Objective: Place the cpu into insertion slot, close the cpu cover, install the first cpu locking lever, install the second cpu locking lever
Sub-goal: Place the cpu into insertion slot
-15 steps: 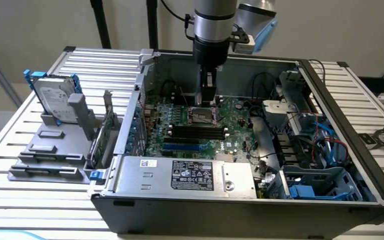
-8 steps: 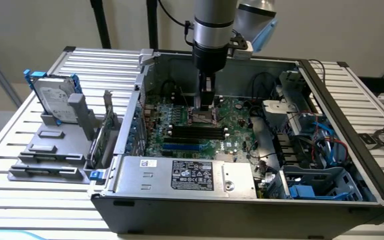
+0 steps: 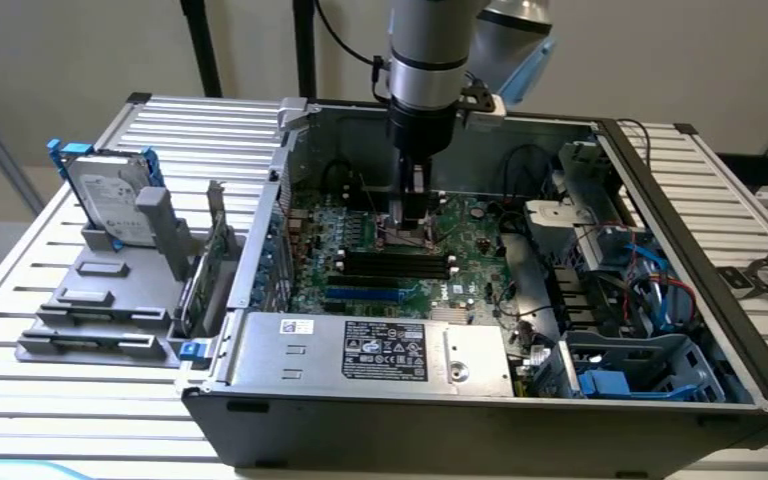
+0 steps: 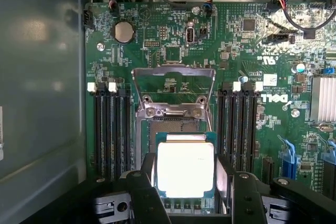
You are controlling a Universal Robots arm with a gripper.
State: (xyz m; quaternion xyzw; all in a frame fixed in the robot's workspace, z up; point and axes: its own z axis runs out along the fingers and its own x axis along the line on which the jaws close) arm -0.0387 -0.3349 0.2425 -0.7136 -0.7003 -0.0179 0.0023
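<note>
Wrist view has the cpu (image 4: pixel 185 169) sitting right between the two dark fingers (image 4: pixel 144 198) of the end effector (image 4: pixel 186 178), and to us it looks clenched on the chip's edges, not let go. The slot (image 4: pixel 176 126) lies under and just beyond it on the green board (image 4: pixel 173 51). Its far strip is bare, so we'd say the cpu is over it and not seated. The cover (image 4: pixel 173 70) stands swung open on the slot's far side. Exterior view puts the end effector (image 3: pixel 411 232) low inside the case (image 3: pixel 424 440), right at the board. So we're on step one, placing the cpu. Our take is that seating it calls for squaring it with the slot's rim and a level, gentle drop, since a tilted chip could catch.
</note>
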